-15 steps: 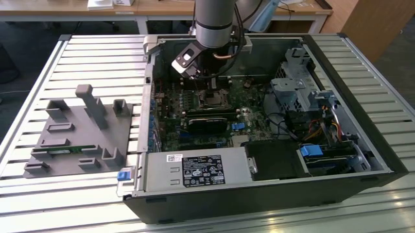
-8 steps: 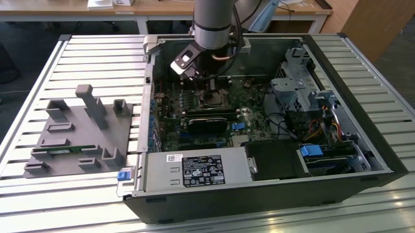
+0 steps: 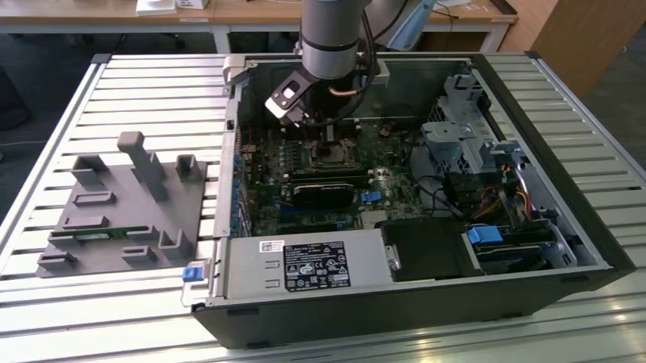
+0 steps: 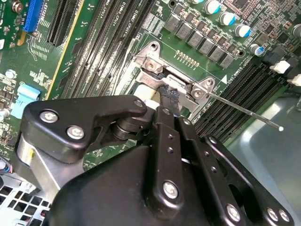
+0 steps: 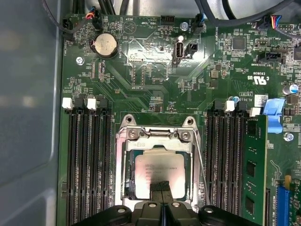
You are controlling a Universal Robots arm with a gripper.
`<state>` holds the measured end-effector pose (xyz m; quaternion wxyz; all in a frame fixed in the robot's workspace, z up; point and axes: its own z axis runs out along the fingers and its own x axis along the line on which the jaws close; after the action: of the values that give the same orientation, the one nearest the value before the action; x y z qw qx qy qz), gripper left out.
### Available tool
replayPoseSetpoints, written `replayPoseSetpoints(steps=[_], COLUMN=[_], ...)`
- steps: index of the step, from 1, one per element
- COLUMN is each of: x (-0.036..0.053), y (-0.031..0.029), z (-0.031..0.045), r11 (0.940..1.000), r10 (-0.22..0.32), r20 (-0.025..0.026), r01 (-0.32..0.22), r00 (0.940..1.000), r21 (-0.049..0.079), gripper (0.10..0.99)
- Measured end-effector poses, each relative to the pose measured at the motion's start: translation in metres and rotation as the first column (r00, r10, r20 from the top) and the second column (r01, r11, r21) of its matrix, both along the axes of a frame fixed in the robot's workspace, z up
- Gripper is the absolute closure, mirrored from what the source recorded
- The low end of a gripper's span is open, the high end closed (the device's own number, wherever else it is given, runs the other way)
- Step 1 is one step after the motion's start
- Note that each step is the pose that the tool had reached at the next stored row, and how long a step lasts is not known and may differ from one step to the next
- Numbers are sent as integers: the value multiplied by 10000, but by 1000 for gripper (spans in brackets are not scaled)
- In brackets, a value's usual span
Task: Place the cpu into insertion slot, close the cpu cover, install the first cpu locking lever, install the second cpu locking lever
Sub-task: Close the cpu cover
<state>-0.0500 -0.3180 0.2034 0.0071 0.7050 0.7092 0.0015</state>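
One cpu [image 5: 157, 175], and it's sitting flat in the insertion slot [image 5: 130, 134], tan-silver face up. One cpu cover [image 5: 157, 140] lies down around it, its silver frame bordering the chip on all sides. Two wire locking levers [image 4: 244, 112] can be counted: in the second wrist view one sticks out from the socket corner, across the memory slots. In the first wrist view the other runs along the socket's side, between the cover and the neighbouring slots.

Around the socket on the motherboard [image 5: 155, 89] there is a bank of long black memory slots on each side. One green memory module [image 5: 254, 165] stands in the near bank, and one coin cell [image 5: 104, 45] sits further up the board.

The arm drops straight down into the open computer case [image 3: 606, 257], which stands on a slatted table [image 3: 60, 106] beside a grey fixture [image 3: 121, 212]. The gripper [image 5: 162, 186] points down at the socket, jaws pressed together with nothing between them, tip right at the cover's edge over the chip.
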Motion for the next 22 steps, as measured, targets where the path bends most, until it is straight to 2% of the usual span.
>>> replayPoseSetpoints(steps=[9,16,22], x=[1,38,39], y=[0,35,42], z=[-36,-38,26], r11=[10000,10000,10000], r10=[-2,-2,0], r20=[-4,3,5], r01=[2,2,0], r00=[10000,10000,10000], r21=[-6,2,1], gripper=[965,965,965])
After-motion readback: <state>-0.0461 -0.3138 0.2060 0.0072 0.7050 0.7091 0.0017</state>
